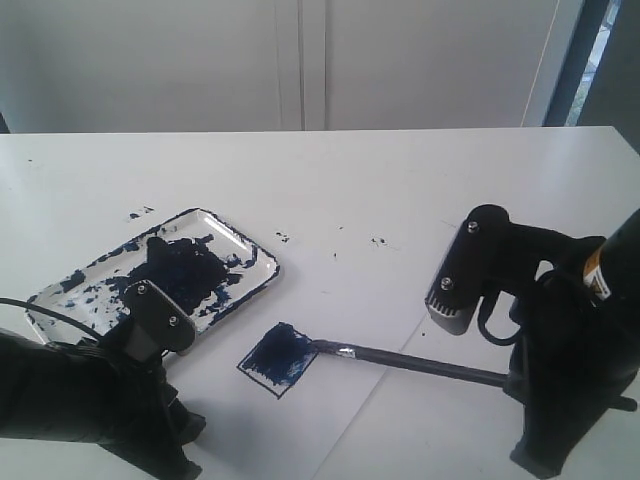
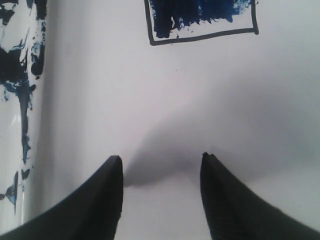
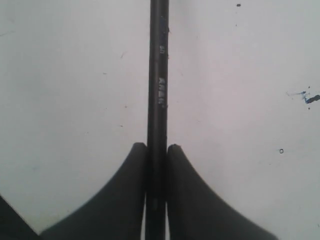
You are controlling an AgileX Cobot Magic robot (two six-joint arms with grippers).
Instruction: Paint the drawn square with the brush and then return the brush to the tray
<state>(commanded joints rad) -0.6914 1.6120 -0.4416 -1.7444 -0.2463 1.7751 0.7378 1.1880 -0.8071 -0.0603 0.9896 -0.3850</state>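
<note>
Brush (image 1: 420, 362) approx horiz.; tip left, at drawn square (image 1: 277, 361)

Matte black arms (image 1: 500, 250), silver screws (image 1: 447, 284), one yellow label (image 1: 596, 272).

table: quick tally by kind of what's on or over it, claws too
brush: 1
tray: 1
drawn square: 1
claws: 2 (left claw open, right claw shut on the brush)
total: 5
</note>
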